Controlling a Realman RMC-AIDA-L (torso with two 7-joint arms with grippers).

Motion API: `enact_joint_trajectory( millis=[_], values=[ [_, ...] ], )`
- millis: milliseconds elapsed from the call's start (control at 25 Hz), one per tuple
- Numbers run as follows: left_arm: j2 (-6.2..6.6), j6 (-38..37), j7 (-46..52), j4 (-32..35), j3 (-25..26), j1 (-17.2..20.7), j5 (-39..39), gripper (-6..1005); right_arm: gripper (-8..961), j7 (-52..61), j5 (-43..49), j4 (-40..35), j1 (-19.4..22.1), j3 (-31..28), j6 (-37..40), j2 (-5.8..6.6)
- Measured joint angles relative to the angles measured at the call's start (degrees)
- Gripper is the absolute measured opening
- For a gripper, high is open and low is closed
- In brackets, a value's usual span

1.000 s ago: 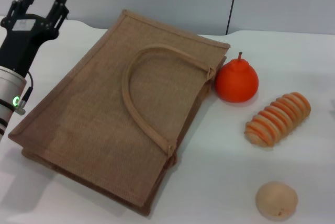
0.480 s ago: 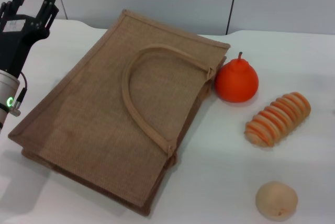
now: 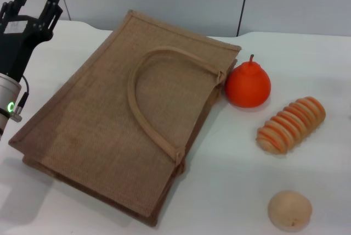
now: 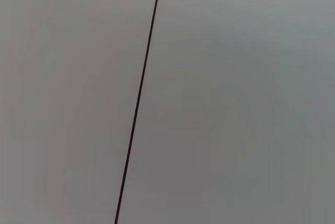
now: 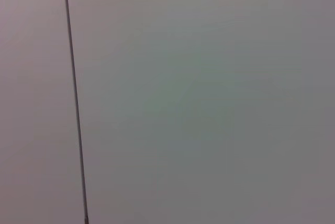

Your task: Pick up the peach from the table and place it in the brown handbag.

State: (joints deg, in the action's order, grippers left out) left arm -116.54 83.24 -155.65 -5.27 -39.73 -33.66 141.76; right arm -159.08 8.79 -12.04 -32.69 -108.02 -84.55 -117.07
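The brown handbag [image 3: 120, 119] lies flat on the white table [image 3: 230, 191], its lighter tan handle looped across its top face. The peach rests near the table's front right. My left gripper [image 3: 34, 0] is raised at the far left, beyond the bag's left edge, fingers spread open and empty. My right gripper is not in view. Both wrist views show only a plain grey wall with a dark seam.
An orange pear-shaped fruit [image 3: 248, 85] with a stem sits against the bag's right corner. An orange-and-tan striped oblong toy [image 3: 290, 124] lies to its right.
My left arm moved left between one second and half a second ago, then held still. Nothing else moved.
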Motion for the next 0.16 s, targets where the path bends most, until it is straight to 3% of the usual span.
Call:
enact_joint_trajectory(
  millis=[160],
  values=[
    [0.02,0.00,0.00,0.00,0.00,0.00,-0.02,766,884,0.00,0.00,0.00,0.00,0.00,0.00,0.00]
  ],
)
